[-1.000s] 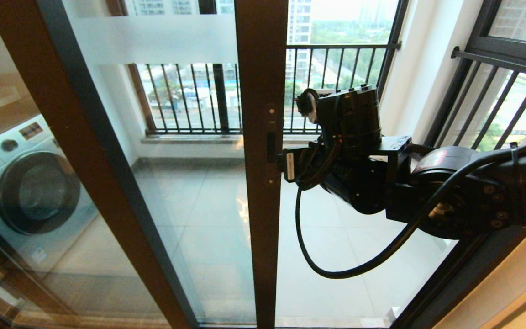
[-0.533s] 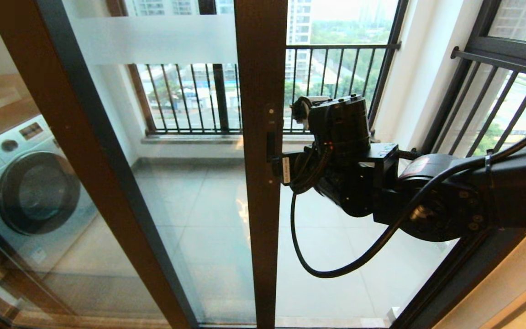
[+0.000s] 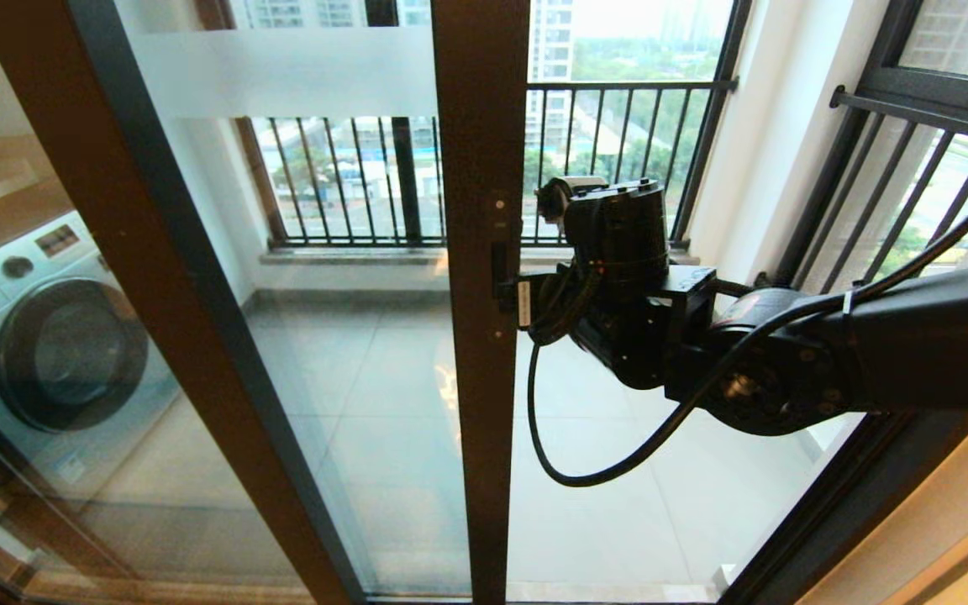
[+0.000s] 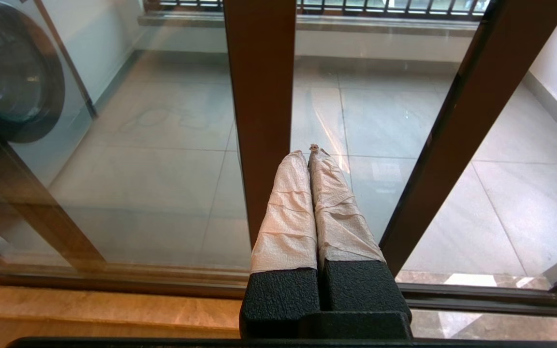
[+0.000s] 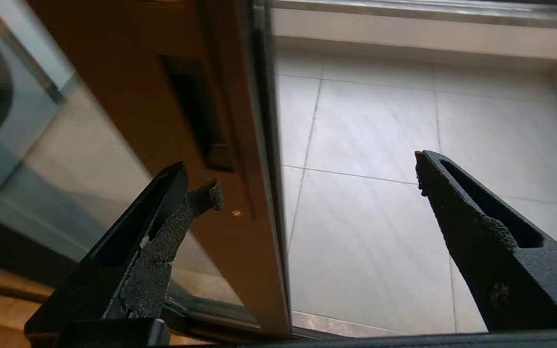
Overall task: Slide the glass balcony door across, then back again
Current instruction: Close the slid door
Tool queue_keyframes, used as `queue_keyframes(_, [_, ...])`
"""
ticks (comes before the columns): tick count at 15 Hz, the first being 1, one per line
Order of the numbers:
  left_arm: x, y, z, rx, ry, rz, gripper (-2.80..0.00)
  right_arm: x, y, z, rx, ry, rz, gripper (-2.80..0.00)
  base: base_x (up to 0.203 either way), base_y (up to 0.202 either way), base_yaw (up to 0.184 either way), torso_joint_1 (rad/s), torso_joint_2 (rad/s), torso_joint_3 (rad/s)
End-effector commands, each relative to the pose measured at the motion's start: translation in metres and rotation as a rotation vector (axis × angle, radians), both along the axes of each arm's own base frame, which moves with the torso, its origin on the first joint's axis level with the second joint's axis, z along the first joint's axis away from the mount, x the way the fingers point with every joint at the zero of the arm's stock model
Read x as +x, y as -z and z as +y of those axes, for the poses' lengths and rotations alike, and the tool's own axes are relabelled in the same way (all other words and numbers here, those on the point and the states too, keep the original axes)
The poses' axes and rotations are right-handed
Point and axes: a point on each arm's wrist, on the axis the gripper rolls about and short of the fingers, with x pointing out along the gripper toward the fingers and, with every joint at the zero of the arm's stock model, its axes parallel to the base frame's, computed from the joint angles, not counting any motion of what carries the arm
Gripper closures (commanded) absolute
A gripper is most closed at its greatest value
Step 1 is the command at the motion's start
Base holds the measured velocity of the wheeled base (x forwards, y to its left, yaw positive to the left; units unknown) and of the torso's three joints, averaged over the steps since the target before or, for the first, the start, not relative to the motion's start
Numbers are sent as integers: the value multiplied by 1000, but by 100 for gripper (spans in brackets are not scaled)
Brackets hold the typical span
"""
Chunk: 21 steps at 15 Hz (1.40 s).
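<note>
The glass door (image 3: 349, 277) stands partly slid over, its brown upright rail (image 3: 481, 302) in the middle of the opening with the frosted white band (image 3: 282, 74) across the glass beside it. The right gripper (image 5: 302, 203) sits level with the black handle slot (image 3: 498, 267) in that rail, fingers spread wide and straddling the rail's edge: one finger (image 5: 153, 227) lies on the slot side, the other (image 5: 472, 217) hangs over the bare balcony floor beyond the rail. Nothing is clasped.

To do this step well, I'd judge the near finger should seat squarely against the rail by the slot, and the push should run straight along the track, so the door rolls instead of binding. That finger's pad looks torn, so a flat, firm contact matters.

The left gripper (image 4: 313, 203) is parked low in front of the rail, its taped fingers pressed together, holding nothing.

Whether the near finger actually touches the rail I cannot tell. From overhead the arm's bulk hides the fingertips. The door's top and any lettering on the band are cut off or unreadable.
</note>
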Motion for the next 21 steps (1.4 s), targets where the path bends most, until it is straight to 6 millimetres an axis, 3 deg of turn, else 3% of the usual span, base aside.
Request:
queue_keyframes(1, [0, 0, 0, 0, 0, 3, 0, 5, 5, 1, -3, 9, 2, -280, 0, 0, 0, 0, 0, 0])
queue_keyframes(6, [0, 0, 0, 0, 0, 1, 0, 18, 5, -7, 10, 43, -23, -280, 0, 0, 0, 0, 0, 0])
queue_keyframes(14, [0, 0, 0, 0, 0, 1, 0, 9, 4, 0, 14, 15, -23, -280, 0, 0, 0, 0, 0, 0])
queue_keyframes(21, [0, 0, 0, 0, -1, 2, 0, 24, 18, 0, 8, 38, -18, -280, 0, 0, 0, 0, 0, 0])
